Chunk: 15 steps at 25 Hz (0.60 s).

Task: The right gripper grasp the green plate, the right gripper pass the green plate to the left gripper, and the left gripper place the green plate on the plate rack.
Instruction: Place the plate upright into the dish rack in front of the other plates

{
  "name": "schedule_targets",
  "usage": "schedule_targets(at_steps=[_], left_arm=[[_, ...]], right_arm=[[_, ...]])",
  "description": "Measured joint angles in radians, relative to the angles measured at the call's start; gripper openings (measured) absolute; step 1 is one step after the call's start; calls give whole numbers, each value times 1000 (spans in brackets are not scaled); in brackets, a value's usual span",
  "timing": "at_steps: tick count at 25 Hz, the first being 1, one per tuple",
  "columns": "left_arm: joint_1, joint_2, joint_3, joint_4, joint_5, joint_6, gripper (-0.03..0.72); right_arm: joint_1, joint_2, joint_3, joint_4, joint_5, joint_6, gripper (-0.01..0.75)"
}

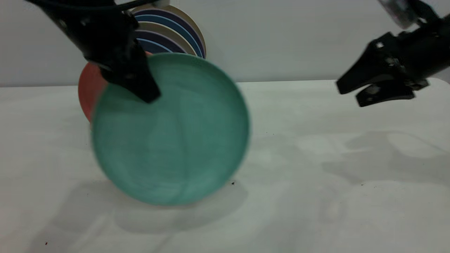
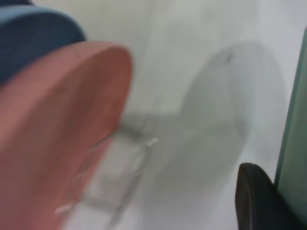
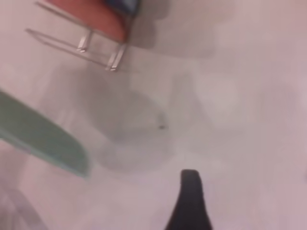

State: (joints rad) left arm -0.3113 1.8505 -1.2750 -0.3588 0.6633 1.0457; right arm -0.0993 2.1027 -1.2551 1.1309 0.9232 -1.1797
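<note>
White table (image 1: 334, 196), matte, with a few small dark specks. Directly on it: plate rack (image 3: 91, 45), thin silver wire, toward the back. Upright in the rack: salmon-pink plate (image 1: 88, 88) in front, dark blue plates (image 1: 172, 31) behind it. Soft shadows lie on the surface near the rack.

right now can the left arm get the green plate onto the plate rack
Probably yes. The left gripper grips the green plate at its upper rim, upright. The plate rack shows free wire in front of the salmon-pink plate. The right gripper is well clear.
</note>
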Motion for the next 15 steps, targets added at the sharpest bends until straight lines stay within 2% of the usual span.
schedule_targets(at_steps=[3, 5, 9, 12, 15], left_arm=[[0, 0, -62, 151, 37, 121, 112], [0, 0, -89, 192, 43, 245, 111], [0, 0, -107, 191, 7, 475, 111], [0, 1, -109, 156, -56, 514, 111], [0, -1, -109, 145, -57, 518, 111]], right_arm=[[-22, 0, -1, -26, 1, 3, 586], [-24, 0, -1, -31, 0, 3, 557], [-26, 0, -1, -33, -3, 3, 538], [-26, 0, -1, -35, -5, 3, 537], [-26, 0, -1, -40, -9, 3, 536]])
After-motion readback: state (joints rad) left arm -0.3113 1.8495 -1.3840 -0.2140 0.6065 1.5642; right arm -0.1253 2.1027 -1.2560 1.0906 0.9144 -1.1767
